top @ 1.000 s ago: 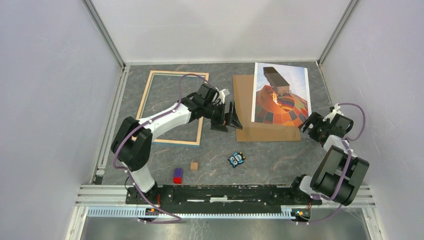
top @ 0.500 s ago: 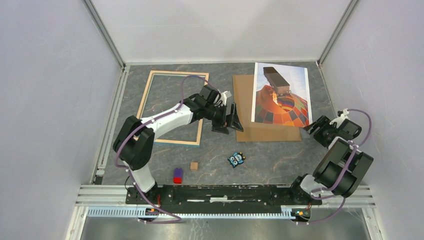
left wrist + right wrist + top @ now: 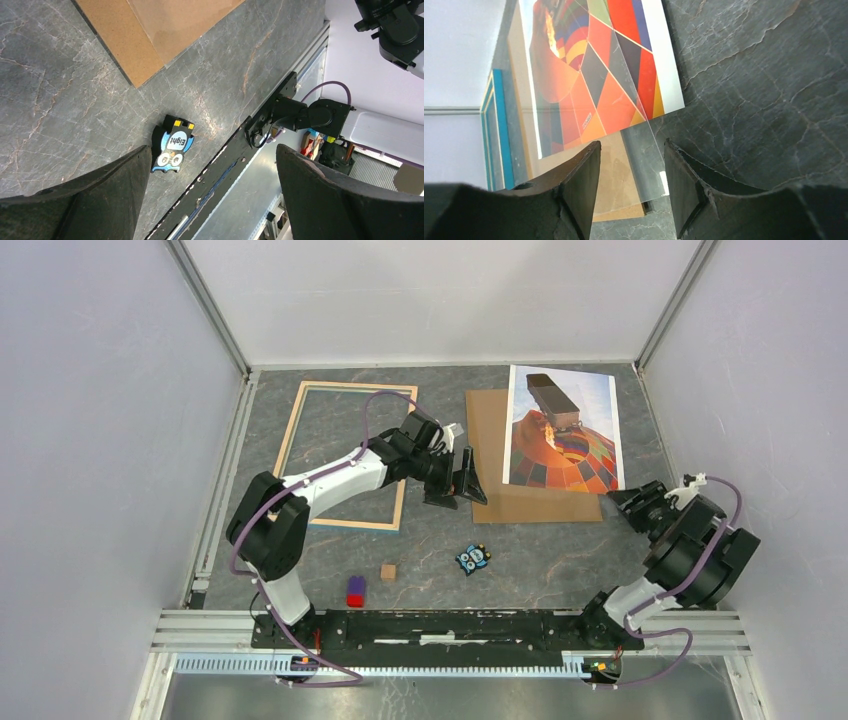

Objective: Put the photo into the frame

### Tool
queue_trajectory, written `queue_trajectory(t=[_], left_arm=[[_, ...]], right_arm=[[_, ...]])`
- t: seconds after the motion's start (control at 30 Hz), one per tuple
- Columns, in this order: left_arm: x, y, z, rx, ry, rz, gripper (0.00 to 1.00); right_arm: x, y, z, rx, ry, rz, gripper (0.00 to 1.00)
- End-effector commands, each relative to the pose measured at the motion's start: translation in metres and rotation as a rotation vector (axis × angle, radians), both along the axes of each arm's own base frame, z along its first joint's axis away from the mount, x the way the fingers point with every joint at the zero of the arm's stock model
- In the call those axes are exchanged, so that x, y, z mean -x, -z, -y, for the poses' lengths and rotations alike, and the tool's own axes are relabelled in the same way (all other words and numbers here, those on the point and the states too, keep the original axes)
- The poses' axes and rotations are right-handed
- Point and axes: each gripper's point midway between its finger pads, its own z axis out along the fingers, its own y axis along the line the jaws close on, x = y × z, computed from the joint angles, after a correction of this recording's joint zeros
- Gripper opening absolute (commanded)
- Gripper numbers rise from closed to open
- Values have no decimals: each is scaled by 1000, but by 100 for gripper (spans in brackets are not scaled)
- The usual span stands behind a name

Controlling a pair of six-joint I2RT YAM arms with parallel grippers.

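Two arms are reaching over the grey marbled tabletop (image 3: 560,560) in the overhead view. The photo (image 3: 563,430) is lying face up at the far right, its left part overlapping a brown board (image 3: 488,440). The frame (image 3: 289,450) is lying flat at the far left, well apart from the photo. The left claw (image 3: 458,484) is hovering spread wide at the board's near left corner, between frame and photo, and is holding nothing. The right claw (image 3: 628,502) is sitting low, just beside the photo's near right corner. An owl toy (image 3: 473,558), a small wooden cube (image 3: 388,571) and a red-and-purple block (image 3: 355,590) are lying nearer the arm bases.

From the left wrist, the left claw (image 3: 212,155) is gaping wide and empty above the tabletop. The board's corner (image 3: 150,30) is showing ahead of it and the owl toy (image 3: 172,150) is lying by the left finger (image 3: 75,200). Neither photo nor frame is showing here.

From the right wrist, the right claw (image 3: 633,145) is standing partly open, gripping nothing. The photo (image 3: 594,75) is lying straight ahead, its near corner just beyond the fingertips. A clear sheet (image 3: 646,170) is lying over it, one corner reaching into the gap between the fingers. The board (image 3: 611,190) is peeking out beneath, and the frame's blue face (image 3: 499,130) is showing far off to the left.
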Motion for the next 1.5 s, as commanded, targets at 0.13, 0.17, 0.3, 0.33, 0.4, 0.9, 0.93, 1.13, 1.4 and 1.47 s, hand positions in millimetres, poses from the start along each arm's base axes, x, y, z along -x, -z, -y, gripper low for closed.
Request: queue_trajectory(t=[0.13, 0.17, 0.3, 0.33, 0.4, 0.9, 0.93, 1.13, 1.4, 1.47], left_arm=[[1, -16, 5, 28, 22, 50, 99], [2, -15, 5, 26, 23, 49, 99], [4, -12, 6, 23, 29, 39, 99], [4, -12, 7, 24, 31, 37, 99], [5, -14, 7, 26, 34, 43, 99], [-15, 55, 0, -191, -54, 48, 96], [-16, 59, 1, -198, -58, 42, 96], [-20, 83, 14, -173, -97, -55, 96], [-30, 97, 26, -172, -158, -132, 94], [-29, 101, 25, -178, -166, -142, 93]], right_arm=[[18, 23, -28, -140, -2, -28, 52], [19, 22, -30, -144, -5, -22, 51], [23, 18, -35, -127, -18, -18, 52], [24, 17, -36, -119, -22, -18, 52], [27, 17, -38, -109, -32, -25, 52], [40, 4, -49, -14, -86, -10, 52], [39, 3, -47, 1, -84, -10, 52], [37, -2, -51, 13, -108, 6, 52], [34, -8, -54, 9, -126, 31, 53], [34, -10, -57, 6, -132, 37, 53]])
